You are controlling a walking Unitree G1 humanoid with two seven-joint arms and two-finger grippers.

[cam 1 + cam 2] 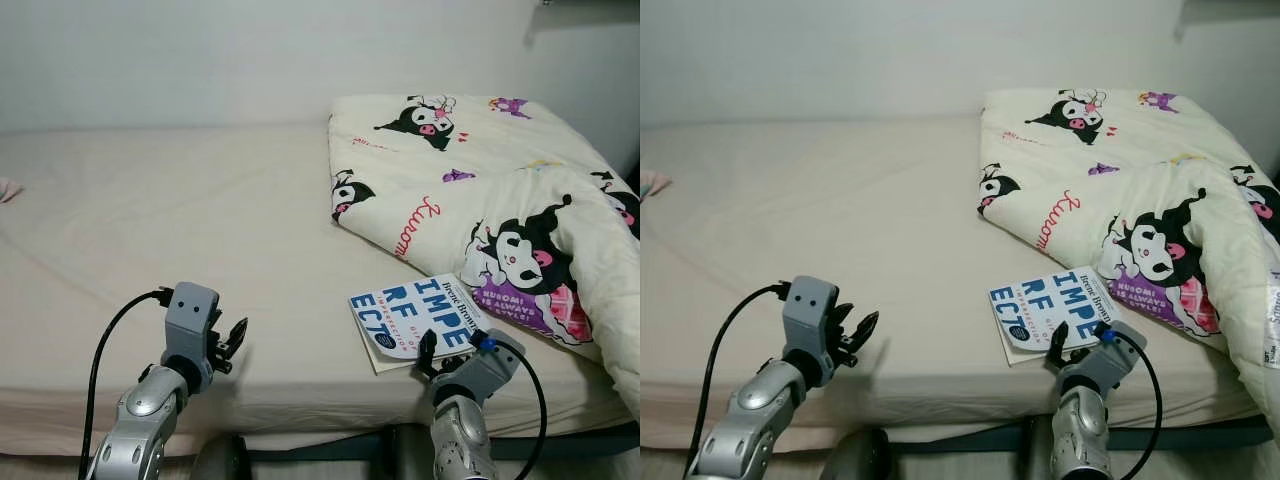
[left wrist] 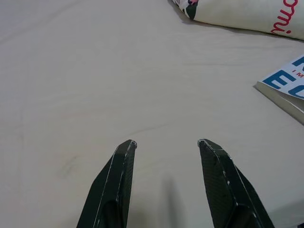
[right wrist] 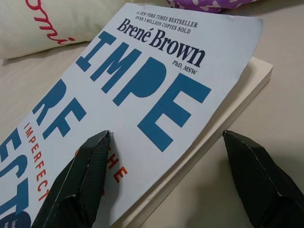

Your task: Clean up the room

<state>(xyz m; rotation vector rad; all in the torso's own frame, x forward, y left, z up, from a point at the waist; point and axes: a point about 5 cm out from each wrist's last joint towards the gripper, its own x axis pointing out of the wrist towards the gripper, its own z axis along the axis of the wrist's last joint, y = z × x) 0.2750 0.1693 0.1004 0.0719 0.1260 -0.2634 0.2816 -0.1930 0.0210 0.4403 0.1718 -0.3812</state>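
The right gripper [image 3: 166, 147] hung wide open at the near edge of the book [image 1: 415, 312], one finger over the cover, the other past its corner, gripping nothing. The left gripper [image 2: 166, 142] stood open and empty above bare bed [image 1: 180, 220], well apart from the book. Beyond the book, touching it, lay the blanket [image 1: 480, 190].

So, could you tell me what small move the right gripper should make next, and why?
Probably ease the right gripper forward and down until its open fingers straddle the book's near edge, then close. One finger is already over the cover, the other is off past the page edge above the bed, and nothing is gripped yet.
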